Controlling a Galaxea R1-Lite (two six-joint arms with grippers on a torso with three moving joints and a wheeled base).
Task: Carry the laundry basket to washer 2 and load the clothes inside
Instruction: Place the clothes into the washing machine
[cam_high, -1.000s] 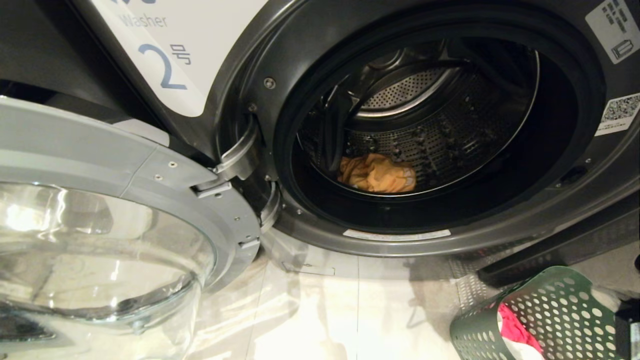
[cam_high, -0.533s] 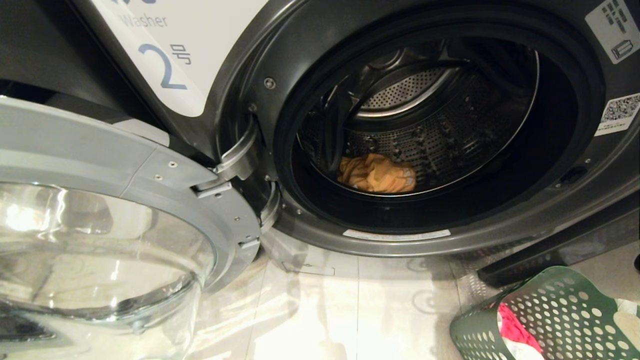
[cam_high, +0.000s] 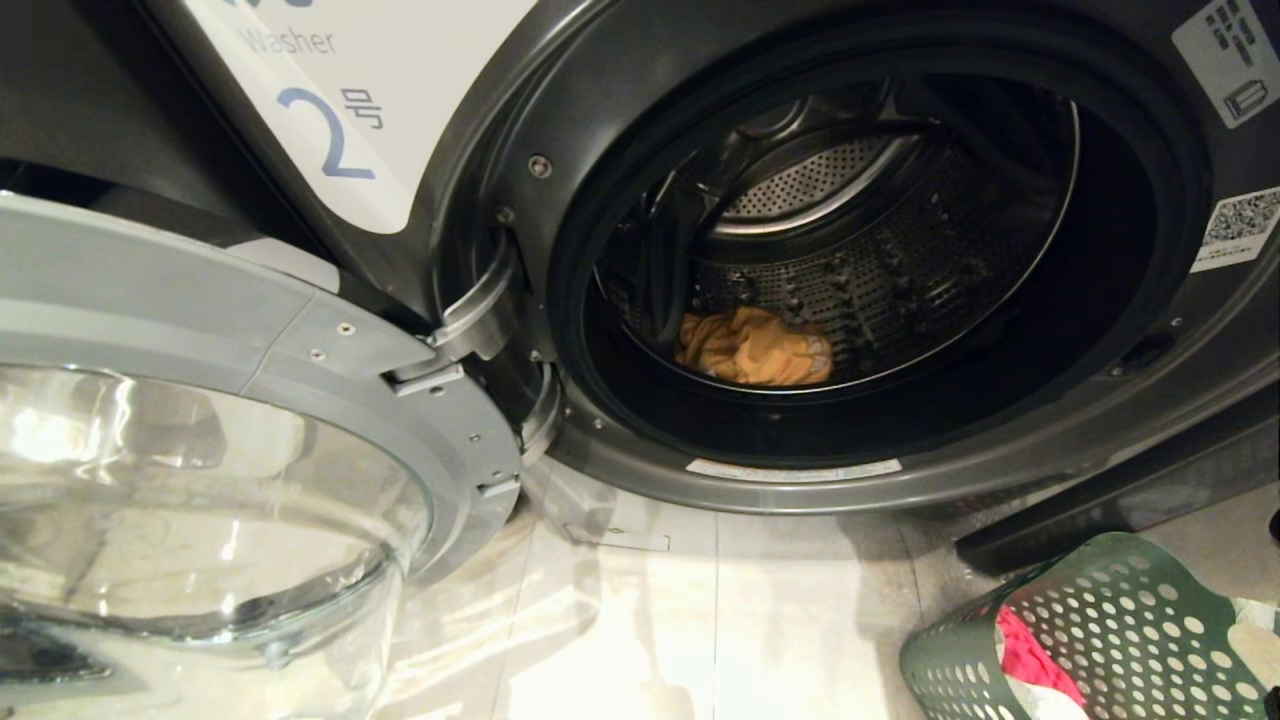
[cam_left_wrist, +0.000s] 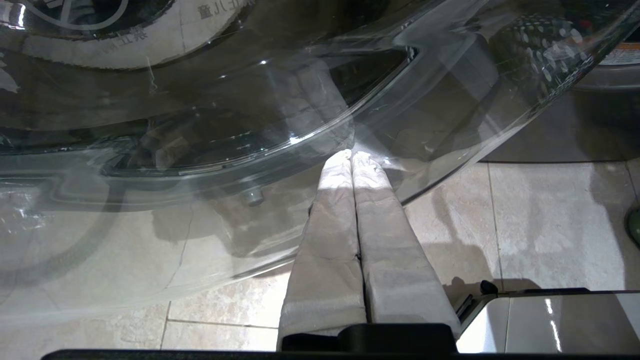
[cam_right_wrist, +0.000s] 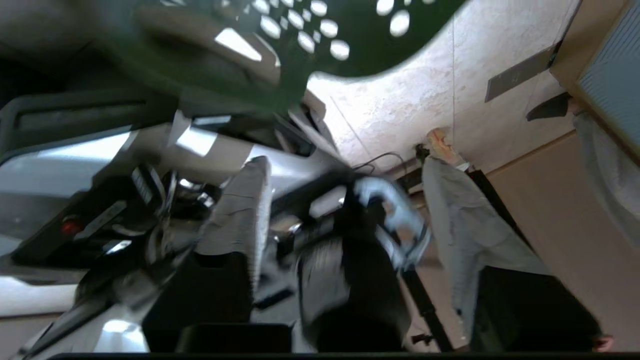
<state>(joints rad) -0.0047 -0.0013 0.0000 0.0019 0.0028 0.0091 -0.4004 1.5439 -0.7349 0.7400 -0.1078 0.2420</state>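
Far left first: the door (cam_high: 250, 330) of washer 2 (cam_high: 480, 150) hangs swung wide open toward the near left, its glass bowl filling that corner. The left gripper (cam_left_wrist: 352, 157) sits low by that glass, fingers pressed tight together with nothing between them, tips just at the curve of the bowl. It looks parked and out of the play.

Moving right, the white label with the blue "2" (cam_high: 330, 130) confirms the machine. Then the round opening, and deep in the drum (cam_high: 880, 260) lies the yellow garment (cam_high: 755, 347), bunched on the near floor of the drum. That makes one piece loaded, by my reading.

Now the near right corner, where it matters. The laundry basket (cam_high: 1100, 620) stands on the floor tiles (cam_high: 650, 620), just right of the washer's front, cut off by the frame's edge. The red-magenta garment (cam_high: 1030, 655) shows over its rim, with a bit of white fabric beneath it.

The right gripper (cam_right_wrist: 305, 215) is out of the head view. Its own camera, badly smeared, shows its fingers spread apart and empty, with the green perforated wall of the basket (cam_right_wrist: 300, 50) close beyond the fingertips. I can't tell if they are over the rim or beside it. A person's grey trouser leg (cam_right_wrist: 460, 225) stands off to the side.

So the right arm is clearly the nearer one. The clothes lie just ahead of it in the basket, and the drum opening lies up, far and left from there. The next grab likely needs the open fingers down into the basket's mouth, onto that red-magenta piece.
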